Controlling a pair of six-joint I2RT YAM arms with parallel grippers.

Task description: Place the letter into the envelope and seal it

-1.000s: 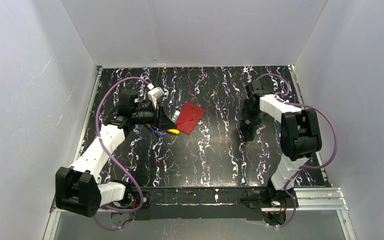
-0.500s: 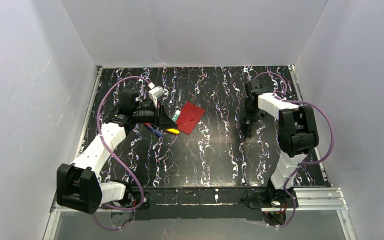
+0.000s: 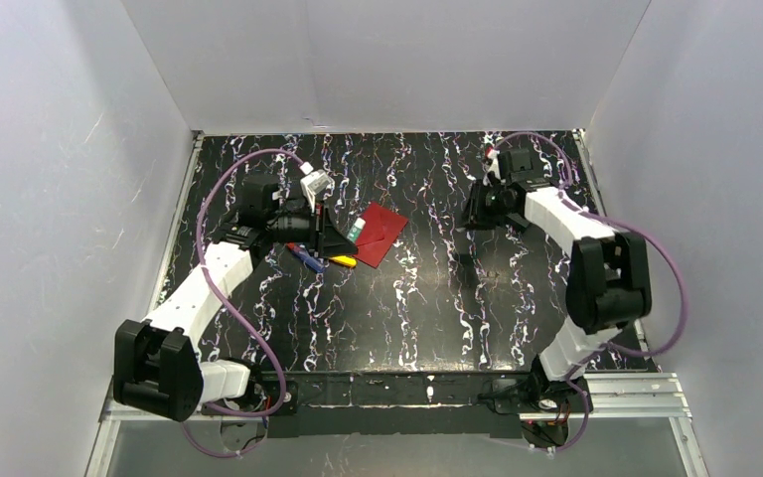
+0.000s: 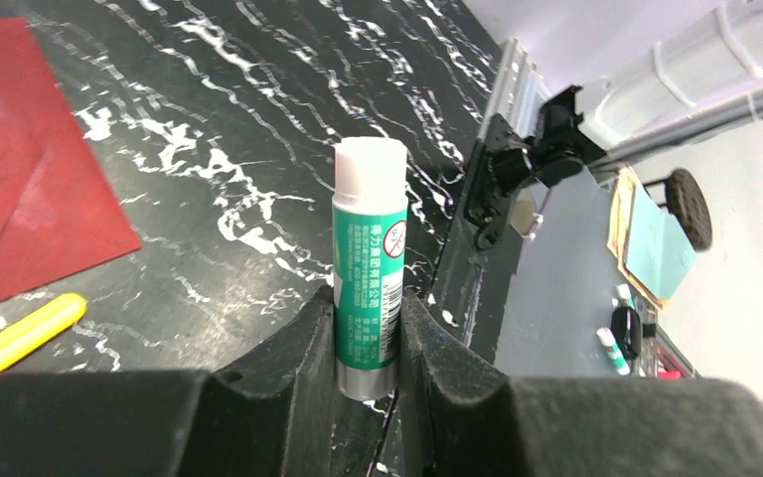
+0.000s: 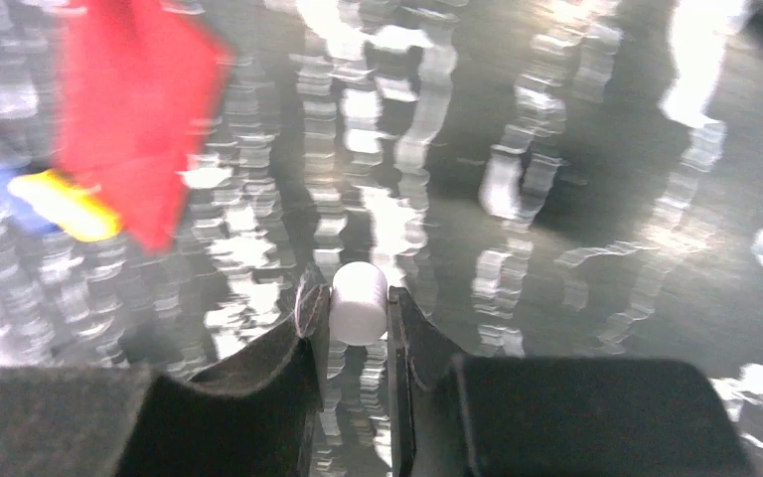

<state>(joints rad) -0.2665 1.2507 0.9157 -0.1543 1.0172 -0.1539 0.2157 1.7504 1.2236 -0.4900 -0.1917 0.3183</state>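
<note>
The envelope (image 3: pixel 380 234) lies flat on the black, white-veined desk (image 3: pixel 407 308), left of the middle and turned at an angle, with a fold line running across its dark red face. The left tool (image 4: pixel 368 298) is just beside the envelope's left edge and is clamped on a glue stick (image 4: pixel 370 238). Both fingers press the silver lower end of the green-labelled tube, and its white top points out past the fingertips. In the overhead view the stick's far end sits close to the envelope's left corner; whether the two touch cannot be told. A yellow object (image 3: pixel 343 260) lies on the desk at the envelope's near corner, with a blue pen (image 3: pixel 308 260) next to it on the left. The right tool (image 5: pixel 355 318) is well apart from the envelope, over the right half of the desk and raised above it. Its fingers are closed on a small white cap (image 5: pixel 359 296), a short cylinder pinched between the two tips. The right wrist view is blurred, showing the envelope only as a red patch at upper left.
</note>
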